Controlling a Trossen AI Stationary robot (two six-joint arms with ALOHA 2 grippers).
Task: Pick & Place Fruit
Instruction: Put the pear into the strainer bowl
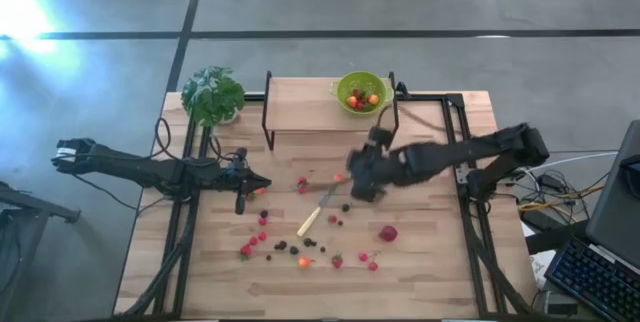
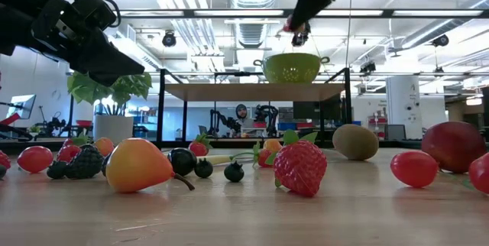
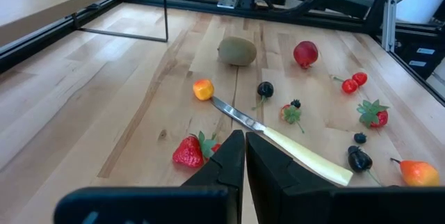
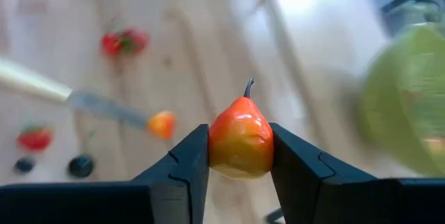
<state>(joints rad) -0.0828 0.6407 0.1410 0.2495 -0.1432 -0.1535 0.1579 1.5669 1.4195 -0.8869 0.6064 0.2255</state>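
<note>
Orange-red and shaped like a small pear, one fruit piece [image 4: 240, 139] sits clamped between the jaws of the right gripper [image 1: 362, 177], which hangs above the middle of the desk [image 1: 430, 272], between the scattered fruit and the green bowl [image 1: 345, 86] on the raised shelf [image 1: 300, 112]. The bowl already holds a few red and orange pieces, so I judge that the task is started but far from finished: most of the fruit lies on the wood, among it a large strawberry [image 2: 300, 166], another pear-like piece [image 2: 137, 165], a kiwi [image 3: 236, 51], a red apple-like ball [image 1: 388, 233] and several dark berries. The left gripper [image 1: 255, 189] waits raised at the left side of the desk with its jaws pressed together and empty. A knife [image 3: 281, 135] with a pale handle lies among the pieces and is not part of the picking. A potted plant [image 1: 212, 94] stands at the far left corner. The shelf frame and its thin black legs are near the way to the bowl and could be touched.
</note>
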